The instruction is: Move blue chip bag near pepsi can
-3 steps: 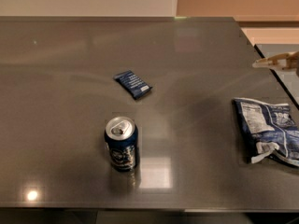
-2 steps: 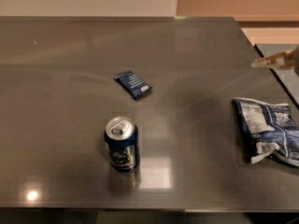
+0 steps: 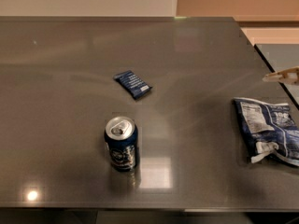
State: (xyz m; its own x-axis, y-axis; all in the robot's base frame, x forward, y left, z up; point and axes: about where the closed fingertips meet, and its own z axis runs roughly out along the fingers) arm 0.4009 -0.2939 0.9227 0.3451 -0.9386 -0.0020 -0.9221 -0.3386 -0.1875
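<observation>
Lying right: one blue chip bag (image 3: 268,129); one pepsi can (image 3: 121,143), one dark packet (image 3: 133,84) left; gripper (image 3: 281,75) beyond bag, state unclear.

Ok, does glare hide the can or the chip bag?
Camera view: a bright glare spot on the table, front left, a pale reflection right of the pepsi can, neither covering it or the blue chip bag; the tool shows at the right edge, beyond the bag.

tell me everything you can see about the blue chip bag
The blue chip bag is crumpled shiny foil, blue with white markings and a white nutrition label at its upper left. It lies flat on the grey table near the right edge, partly out of frame, far from the pepsi can. The claw sits behind it at the right border, not touching.
</observation>
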